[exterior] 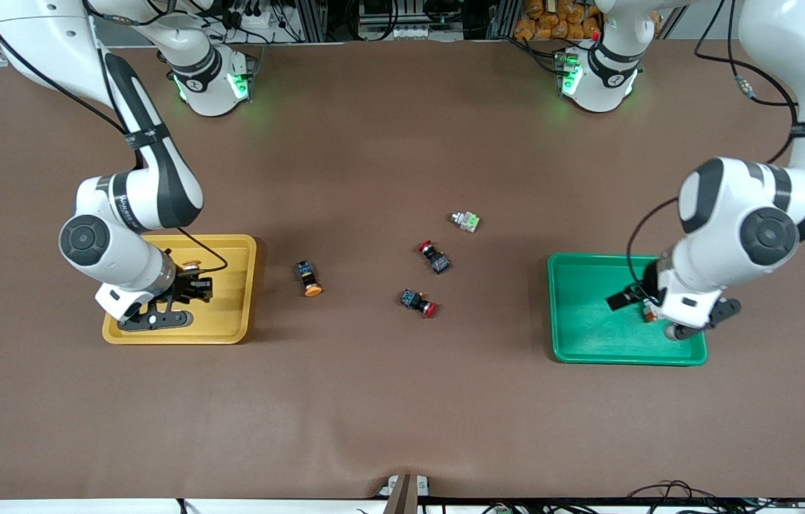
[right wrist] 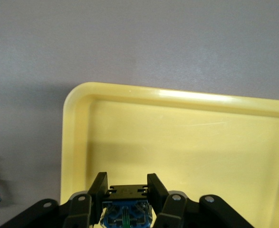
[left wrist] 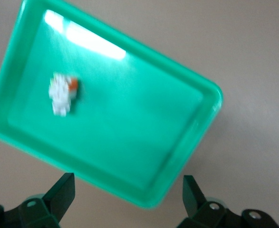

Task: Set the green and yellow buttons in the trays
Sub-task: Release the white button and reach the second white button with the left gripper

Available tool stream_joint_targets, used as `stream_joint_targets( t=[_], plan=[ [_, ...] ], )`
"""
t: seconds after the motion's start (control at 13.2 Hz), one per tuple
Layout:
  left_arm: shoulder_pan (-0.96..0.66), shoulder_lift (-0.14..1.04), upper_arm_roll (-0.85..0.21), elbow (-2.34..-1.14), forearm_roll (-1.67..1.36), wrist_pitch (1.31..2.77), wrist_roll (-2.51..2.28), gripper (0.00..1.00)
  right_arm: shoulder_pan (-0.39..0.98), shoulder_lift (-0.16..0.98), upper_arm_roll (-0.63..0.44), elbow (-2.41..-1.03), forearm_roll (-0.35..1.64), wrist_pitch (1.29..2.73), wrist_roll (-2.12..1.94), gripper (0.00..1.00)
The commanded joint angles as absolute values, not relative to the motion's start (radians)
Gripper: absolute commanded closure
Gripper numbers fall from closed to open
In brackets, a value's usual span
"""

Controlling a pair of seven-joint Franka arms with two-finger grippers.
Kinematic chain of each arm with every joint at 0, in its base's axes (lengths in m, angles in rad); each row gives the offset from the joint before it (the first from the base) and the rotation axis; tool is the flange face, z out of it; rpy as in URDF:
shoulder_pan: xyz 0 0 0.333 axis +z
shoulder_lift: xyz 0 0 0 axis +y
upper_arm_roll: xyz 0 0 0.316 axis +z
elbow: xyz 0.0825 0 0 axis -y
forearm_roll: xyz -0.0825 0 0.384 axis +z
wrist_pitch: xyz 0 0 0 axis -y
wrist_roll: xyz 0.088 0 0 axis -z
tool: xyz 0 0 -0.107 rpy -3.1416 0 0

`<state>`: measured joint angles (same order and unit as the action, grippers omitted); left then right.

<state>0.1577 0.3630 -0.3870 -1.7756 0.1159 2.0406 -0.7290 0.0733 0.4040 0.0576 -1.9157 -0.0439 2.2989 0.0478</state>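
Note:
My right gripper (exterior: 193,283) is low over the yellow tray (exterior: 239,314) and shut on a black-and-blue button (right wrist: 127,203); its orange-yellow cap (exterior: 191,265) shows in the front view. The tray's rim (right wrist: 77,142) shows in the right wrist view. My left gripper (exterior: 668,314) is open and empty above the green tray (exterior: 588,335). A whitish-grey button (left wrist: 62,95) lies in the green tray (left wrist: 144,128), also seen beside the hand (exterior: 648,313). The left gripper (left wrist: 127,197) hangs over a tray corner. A second yellow-capped button (exterior: 309,278) lies beside the yellow tray. A second whitish-green button (exterior: 465,221) lies mid-table.
Two red-capped black-and-blue switches (exterior: 433,257) (exterior: 418,301) lie mid-table between the trays, nearer to the front camera than the whitish-green button. The brown table cover stretches wide round both trays.

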Motion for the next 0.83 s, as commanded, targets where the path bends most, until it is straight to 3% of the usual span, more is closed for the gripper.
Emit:
stream_joint_targets(
  t=[0.0,0.23,0.76],
  plan=[
    [0.169,0.266,-0.451,-1.873,0.103,1.991,-0.833,0.0,0.038,0.408,0.075,-1.916,-0.055,2.296,0.014,1.0],
    [0.169,0.235,-0.541,-1.936,0.083,1.979,-0.989,0.0,0.032,0.419,0.077,-1.922,-0.054,2.327,0.0,1.0],
    [0.08,0.345,-0.621,-1.985,-0.02,2.023,-1.469,0.0,0.029,0.526,0.077,-1.934,-0.054,2.508,-0.043,1.0]
  ],
)
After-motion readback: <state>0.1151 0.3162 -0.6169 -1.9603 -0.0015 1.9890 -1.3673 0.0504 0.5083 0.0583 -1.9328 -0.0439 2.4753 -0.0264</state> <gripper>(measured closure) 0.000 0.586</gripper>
